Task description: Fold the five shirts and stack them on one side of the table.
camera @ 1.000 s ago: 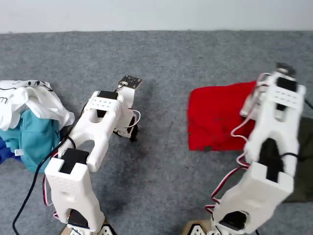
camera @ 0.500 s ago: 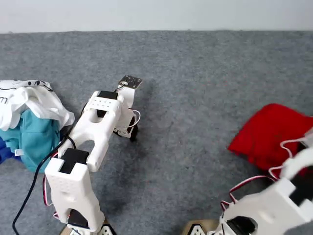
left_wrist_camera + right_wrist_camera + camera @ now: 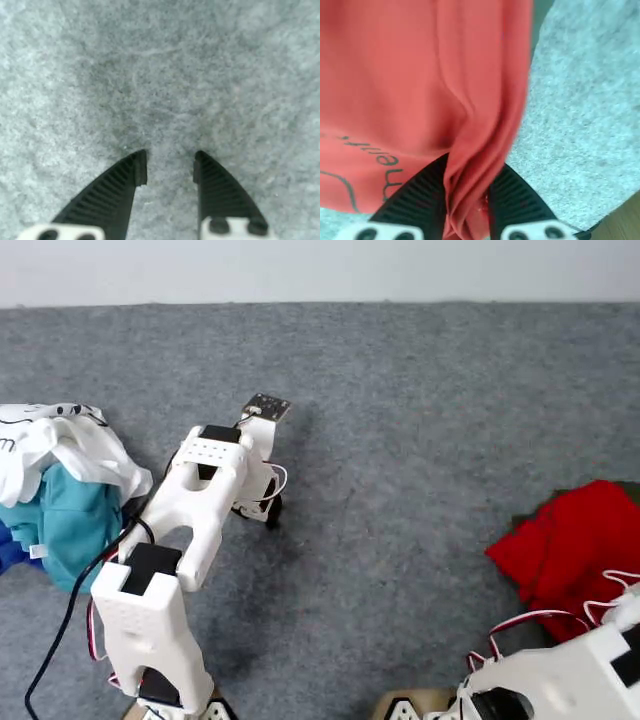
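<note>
At right edge, red shirt (image 3: 565,550), bunched, pinched between fingers (image 3: 417,197)

Over on the right, the red shirt (image 3: 570,550) runs off the high view's right edge, so its full outline can't be made out. A dark green shirt (image 3: 628,487) pokes out from under it as mere slivers. The right arm (image 3: 560,685) is chopped off by the bottom corner. Close up, the right gripper (image 3: 470,172) pinches a fold of red cloth that swallows its fingertips; the cloth there is smeared, and its dark print is cut short and unreadable. On the far left, the white shirt (image 3: 50,445), teal shirt (image 3: 70,525) and blue shirt (image 3: 8,545) slip past the edge, the teal and blue ones partly buried.
</note>
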You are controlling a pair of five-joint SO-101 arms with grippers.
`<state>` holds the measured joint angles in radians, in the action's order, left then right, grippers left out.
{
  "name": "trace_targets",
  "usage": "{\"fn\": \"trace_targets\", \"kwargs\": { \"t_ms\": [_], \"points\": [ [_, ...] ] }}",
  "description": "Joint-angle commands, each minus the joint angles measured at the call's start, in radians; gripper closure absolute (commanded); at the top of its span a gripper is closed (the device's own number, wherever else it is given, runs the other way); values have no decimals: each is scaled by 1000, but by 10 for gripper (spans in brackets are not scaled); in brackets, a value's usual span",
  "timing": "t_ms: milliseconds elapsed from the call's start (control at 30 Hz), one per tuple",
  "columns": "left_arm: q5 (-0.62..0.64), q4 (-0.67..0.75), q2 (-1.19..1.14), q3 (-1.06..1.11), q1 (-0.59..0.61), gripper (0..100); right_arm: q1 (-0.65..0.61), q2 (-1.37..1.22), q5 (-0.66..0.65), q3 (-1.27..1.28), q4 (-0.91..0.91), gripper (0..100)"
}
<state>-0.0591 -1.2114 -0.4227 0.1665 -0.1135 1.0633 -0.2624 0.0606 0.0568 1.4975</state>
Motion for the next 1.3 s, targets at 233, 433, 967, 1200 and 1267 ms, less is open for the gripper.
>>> {"fn": "trace_targets", "kwargs": {
  "t_ms": [233,433,967,1200,1267],
  "points": [
    [8,26,12,2,61,870,18,58,-226,-253,300,846],
    [8,25,12,2,61,870,4,173,-262,-250,300,846],
    [8,25,12,2,61,870,-638,208,-258,5,76,846],
    [8,25,12,2,61,870,-668,107,-258,3,-7,846],
    [8,25,12,2,61,870,-674,74,-258,2,-24,845]
  ]
}}
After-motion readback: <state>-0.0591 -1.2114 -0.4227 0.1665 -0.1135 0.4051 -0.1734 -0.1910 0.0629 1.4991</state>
